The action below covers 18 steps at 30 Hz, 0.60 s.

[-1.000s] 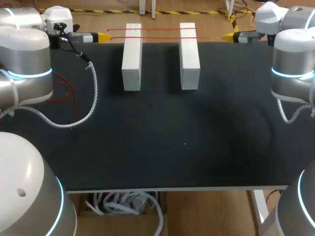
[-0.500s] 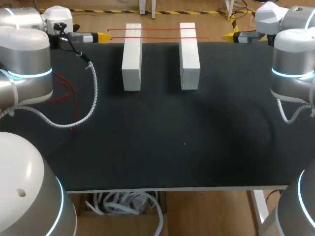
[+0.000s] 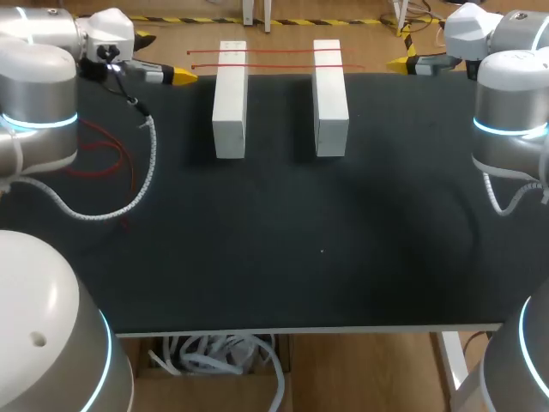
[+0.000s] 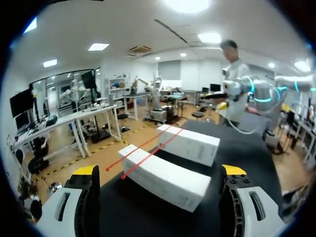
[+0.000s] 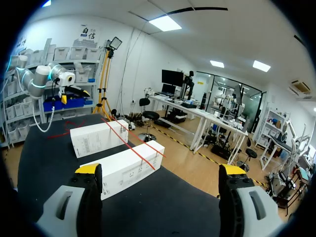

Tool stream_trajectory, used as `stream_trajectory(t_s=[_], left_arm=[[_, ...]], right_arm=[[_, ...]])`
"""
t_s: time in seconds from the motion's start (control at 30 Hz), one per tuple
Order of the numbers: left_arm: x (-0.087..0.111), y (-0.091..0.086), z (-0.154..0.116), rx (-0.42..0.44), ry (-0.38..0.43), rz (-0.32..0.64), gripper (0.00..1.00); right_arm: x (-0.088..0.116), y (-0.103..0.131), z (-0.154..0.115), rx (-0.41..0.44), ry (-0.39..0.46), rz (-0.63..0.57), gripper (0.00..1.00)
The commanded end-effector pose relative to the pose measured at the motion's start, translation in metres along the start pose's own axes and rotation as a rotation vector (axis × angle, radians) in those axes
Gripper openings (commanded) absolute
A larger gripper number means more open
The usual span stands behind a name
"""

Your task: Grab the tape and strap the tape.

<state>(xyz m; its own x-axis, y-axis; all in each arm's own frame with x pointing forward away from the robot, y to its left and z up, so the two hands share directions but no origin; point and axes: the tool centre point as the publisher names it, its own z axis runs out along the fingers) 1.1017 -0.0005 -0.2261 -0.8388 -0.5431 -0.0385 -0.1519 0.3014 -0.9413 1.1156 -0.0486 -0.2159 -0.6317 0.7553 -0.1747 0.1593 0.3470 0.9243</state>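
Left gripper [image 4: 159,173]: fingers standing wide apart, gripping nothing, hovering at far-left table edge. White box [image 3: 230,99] lying just ahead of it, second white box [image 3: 330,96] sitting right of that one. Thin red tape [image 3: 280,50] running in two lines across both boxes' far ends, its tips hard to make out. Right gripper [image 5: 160,170]: fingers spread, holding nothing, hanging at far-right edge. Loose red strand [image 3: 129,184] lying on black table [image 3: 300,249] at left, partly hiding under left arm.

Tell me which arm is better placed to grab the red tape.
Left, likely. On the left arm the open jaws sit beside the red tape where it ends by the left white box; those of the right arm hang farther from its other end.
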Motion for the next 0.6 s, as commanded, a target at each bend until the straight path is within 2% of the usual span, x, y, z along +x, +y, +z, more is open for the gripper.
stream_trajectory(t_s=[0.03, 0.07, 0.13, 0.2, 0.3, 0.6], left_arm=[[-0.026, 0.007, 0.026, 0.025, 0.185, 0.057, 1.00], [-0.027, 0.007, 0.029, 0.043, 0.208, 0.067, 1.00], [-0.030, 0.009, 0.036, 0.030, 0.220, 0.069, 0.43], [-0.032, 0.009, 0.042, 0.038, 0.238, 0.078, 0.46], [-0.032, 0.008, 0.047, 0.057, 0.261, 0.094, 0.44], [-0.040, 0.014, 0.064, 0.082, 0.315, 0.111, 0.49]], right_arm=[[0.000, 0.000, -0.001, -0.001, 0.000, 0.000, 1.00], [0.000, 0.000, -0.001, -0.001, 0.000, 0.000, 1.00], [0.000, 0.000, -0.001, -0.001, 0.000, 0.000, 1.00], [0.000, 0.000, -0.001, -0.001, 0.000, 0.000, 1.00], [0.000, 0.000, -0.001, -0.001, 0.000, 0.000, 1.00], [0.000, 0.000, -0.001, -0.001, 0.000, 0.000, 1.00]])
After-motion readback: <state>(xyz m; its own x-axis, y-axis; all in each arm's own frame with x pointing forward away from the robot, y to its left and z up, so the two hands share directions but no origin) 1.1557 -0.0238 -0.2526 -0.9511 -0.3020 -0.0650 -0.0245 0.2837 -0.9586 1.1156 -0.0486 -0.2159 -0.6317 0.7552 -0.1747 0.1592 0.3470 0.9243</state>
